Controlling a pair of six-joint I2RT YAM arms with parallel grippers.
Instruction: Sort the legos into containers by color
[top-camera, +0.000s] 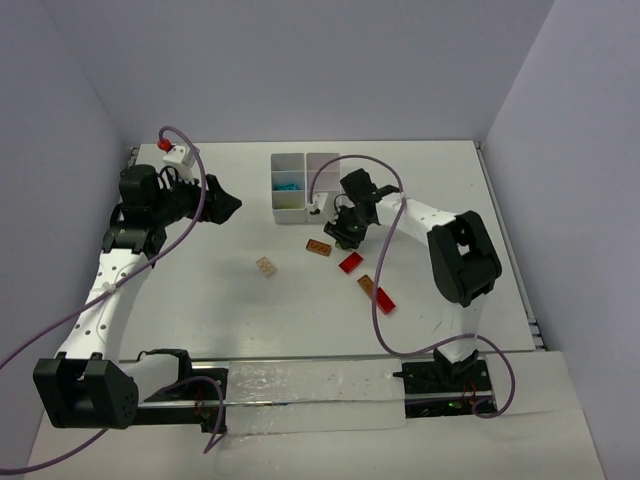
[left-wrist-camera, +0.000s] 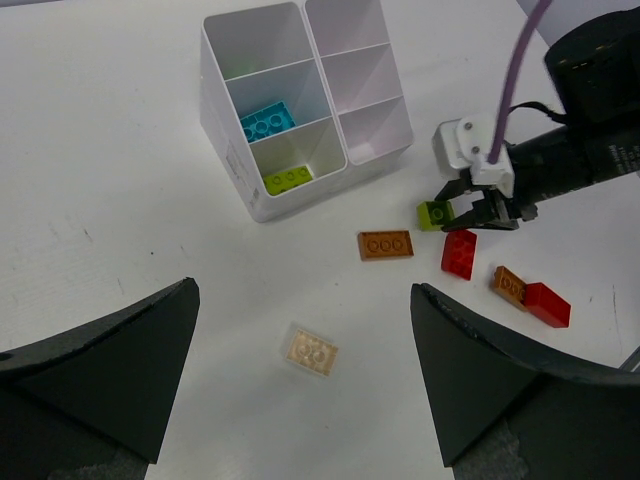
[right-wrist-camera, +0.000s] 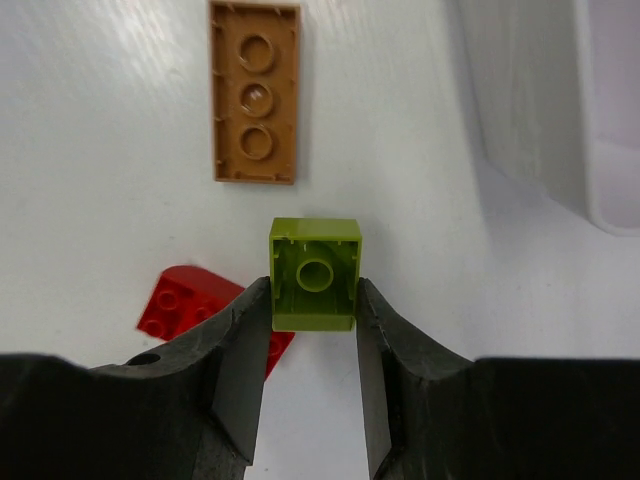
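The white six-compartment tray (top-camera: 290, 212) stands at the back middle; it also shows in the left wrist view (left-wrist-camera: 225, 130) and the right wrist view (right-wrist-camera: 540, 100). It holds a cyan brick (left-wrist-camera: 266, 122) and a lime brick (left-wrist-camera: 286, 178). My right gripper (right-wrist-camera: 313, 300) is shut on a lime square brick (right-wrist-camera: 314, 275), low over the table just in front of the tray's right half (top-camera: 340, 228). Below it lie an orange-brown plate (right-wrist-camera: 255, 92) and a red brick (right-wrist-camera: 195, 305). My left gripper (left-wrist-camera: 303, 288) is open and empty, high over the table, behind and left of a tan brick (left-wrist-camera: 312, 350).
On the table lie a small orange-brown brick (top-camera: 366, 284) touching a red brick (top-camera: 385, 300), right of the middle. The tan brick (top-camera: 266, 266) lies alone at the middle. Walls close the back and both sides. The arm bases and rail run along the near edge.
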